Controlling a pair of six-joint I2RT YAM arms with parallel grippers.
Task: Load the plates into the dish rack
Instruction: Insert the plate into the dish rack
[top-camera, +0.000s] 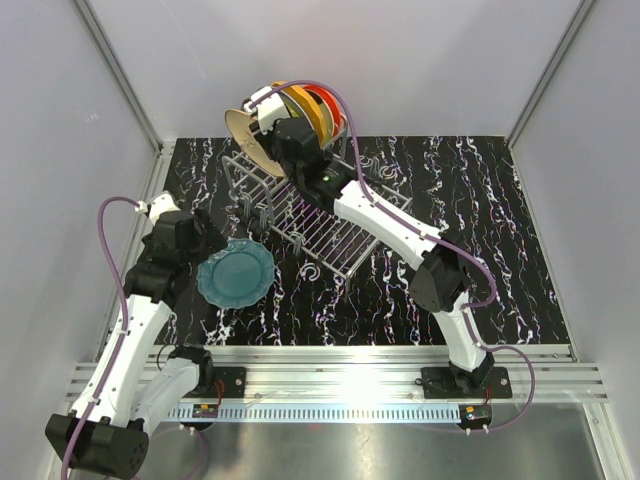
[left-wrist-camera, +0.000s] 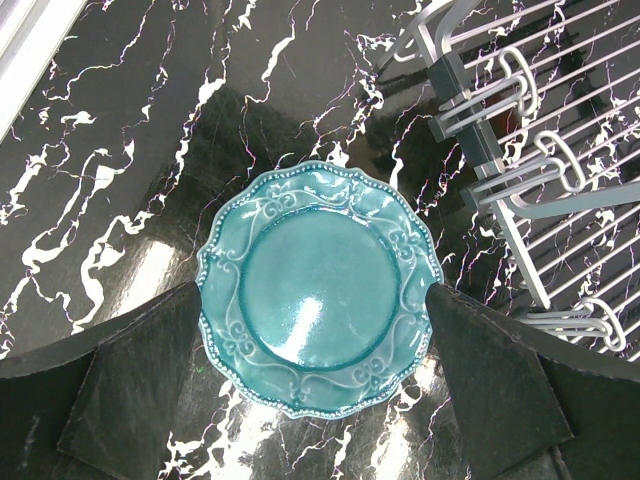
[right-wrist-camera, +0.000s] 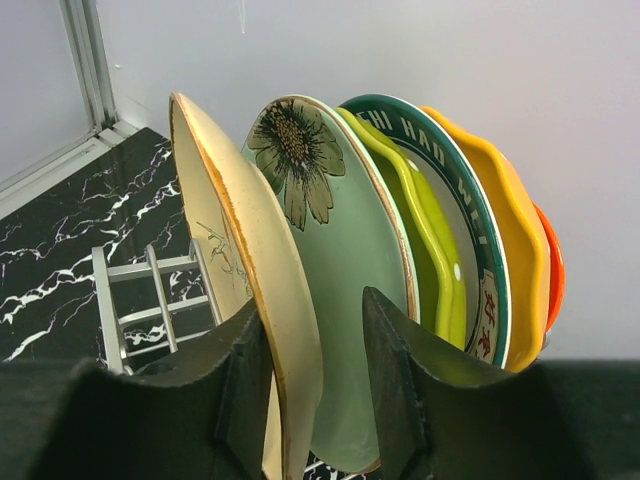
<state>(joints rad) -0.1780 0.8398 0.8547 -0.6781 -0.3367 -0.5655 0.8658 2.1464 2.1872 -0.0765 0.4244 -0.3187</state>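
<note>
A teal plate (top-camera: 236, 274) lies flat on the black marbled table, left of the dish rack (top-camera: 322, 228). My left gripper (top-camera: 212, 246) hovers over it, open; in the left wrist view the teal plate (left-wrist-camera: 318, 288) fills the gap between the jaws of the left gripper (left-wrist-camera: 312, 292). Several plates stand in the rack's raised section: floral cream (right-wrist-camera: 235, 240), floral pale green (right-wrist-camera: 345, 240), lime green (right-wrist-camera: 425, 235), teal-rimmed white (right-wrist-camera: 478, 240), orange (right-wrist-camera: 515, 250), red-orange (right-wrist-camera: 553, 270). My right gripper (right-wrist-camera: 312, 305) straddles the cream plate's rim, open, with a gap on its right side.
The rack's flat grid tray (left-wrist-camera: 560, 200) reaches toward the teal plate. White walls close in the back and sides (top-camera: 400, 60). An aluminium rail (top-camera: 380, 360) runs along the near edge. Purple cables (top-camera: 110, 240) loop off both arms.
</note>
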